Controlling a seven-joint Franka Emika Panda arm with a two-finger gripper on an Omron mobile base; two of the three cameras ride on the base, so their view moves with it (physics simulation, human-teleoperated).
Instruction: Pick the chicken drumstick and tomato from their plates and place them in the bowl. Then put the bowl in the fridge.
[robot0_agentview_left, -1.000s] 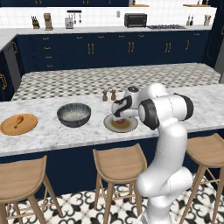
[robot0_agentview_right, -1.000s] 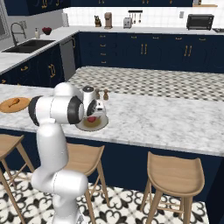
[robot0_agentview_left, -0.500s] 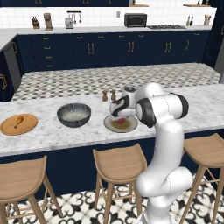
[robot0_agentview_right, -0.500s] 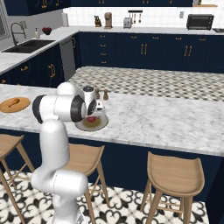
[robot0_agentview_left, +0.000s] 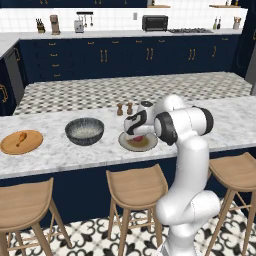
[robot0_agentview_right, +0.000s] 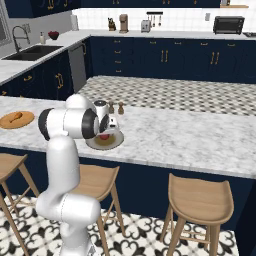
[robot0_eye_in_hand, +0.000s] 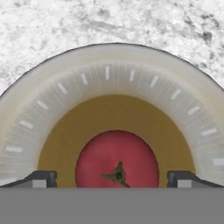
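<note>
A small red tomato (robot0_eye_in_hand: 117, 159) sits in the brown centre of the grey-rimmed plate (robot0_eye_in_hand: 109, 70) on the marble island. My gripper (robot0_eye_in_hand: 113, 179) hangs just above it, open, with one fingertip (robot0_eye_in_hand: 41, 177) on either side and nothing held. From the base, the gripper (robot0_agentview_left: 134, 131) hovers over that plate (robot0_agentview_left: 145, 146), with the tomato (robot0_agentview_right: 104, 136) below it. The dark speckled bowl (robot0_agentview_left: 84, 130) stands to the plate's left. Further left, the chicken drumstick (robot0_agentview_left: 21, 138) lies on the wooden plate (robot0_agentview_left: 31, 145). The fridge is out of view.
Two small shakers (robot0_agentview_left: 125, 108) stand just behind the grey-rimmed plate. Wooden stools (robot0_agentview_left: 136, 186) line the island's near edge. Navy cabinets and a back counter with a toaster oven (robot0_agentview_left: 154, 22) run along the far wall; a sink (robot0_agentview_right: 27, 51) is at the left.
The hand has come down a little closer to the tomato on the grey-rimmed plate. The jaws stay wide open and nothing else has moved.
</note>
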